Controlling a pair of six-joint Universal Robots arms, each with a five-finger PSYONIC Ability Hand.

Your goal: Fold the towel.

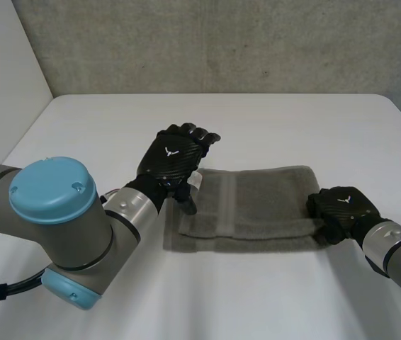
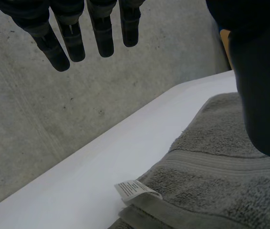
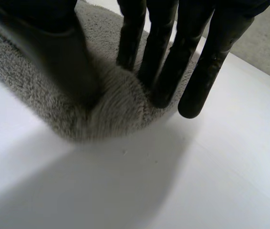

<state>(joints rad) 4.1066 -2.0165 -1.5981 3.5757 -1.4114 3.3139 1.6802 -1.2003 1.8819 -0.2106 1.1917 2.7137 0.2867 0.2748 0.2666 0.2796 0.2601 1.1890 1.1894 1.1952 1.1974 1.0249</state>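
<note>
Starting at the left: the left arm [image 1: 59, 212] reaches in over the white table [image 1: 271, 120], and the left hand [image 1: 174, 157] hangs above the left end of the towel [image 1: 264, 205]. Its wrist view has the fingers [image 2: 73, 40] straight and slightly spread, out in the air against the grey wall [image 2: 39, 124], holding nothing. The thumb [image 2: 264, 95] points down over the cloth; whether it touches, I cannot tell.

Now the towel itself. It's grey terry, lying in the middle of the table, long side running left to right. It sits in layers, the near long edge showing a lower layer poking out under the upper one. A flat woven band [image 1: 229, 202] crosses it near the left end, and a small white label [image 2: 136, 188] sticks out at the far left corner, just beside the left hand.

Over to the right: the right hand [image 1: 342, 207] sits on the towel's right end at the near corner. In its wrist view the fingers [image 3: 166, 71] are close together and pressing into the pile. The thumb is opposite them, and a bunched ridge of cloth is pinched between. The outermost finger lands just past the towel's edge.
</note>
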